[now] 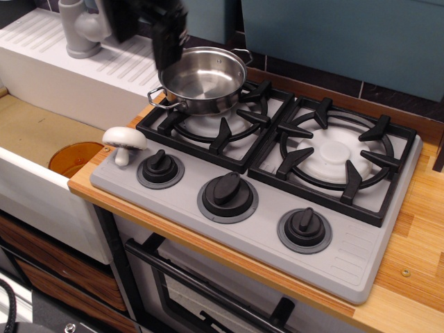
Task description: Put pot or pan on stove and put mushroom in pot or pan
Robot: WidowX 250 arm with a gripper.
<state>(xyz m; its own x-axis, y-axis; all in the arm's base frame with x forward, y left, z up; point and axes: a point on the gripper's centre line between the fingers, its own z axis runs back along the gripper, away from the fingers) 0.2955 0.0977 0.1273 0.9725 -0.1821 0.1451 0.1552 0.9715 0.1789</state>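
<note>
The shiny steel pot (203,78) stands empty on the back part of the left burner grate of the grey stove (277,239). The white mushroom (125,141) stands upright on its stem on the stove's front left corner, next to the left knob (160,167). My gripper (146,28) comes in from the top edge, above and just left of the pot's back left rim. Its two dark fingers (170,35) stand apart, open and empty. It is well above and behind the mushroom.
A sink basin (35,135) with an orange disc (75,158) lies left of the stove. A grey faucet (80,28) stands on the white drainboard (76,76) behind. Wooden counter (416,243) runs at the right. An oven door handle (208,291) is below.
</note>
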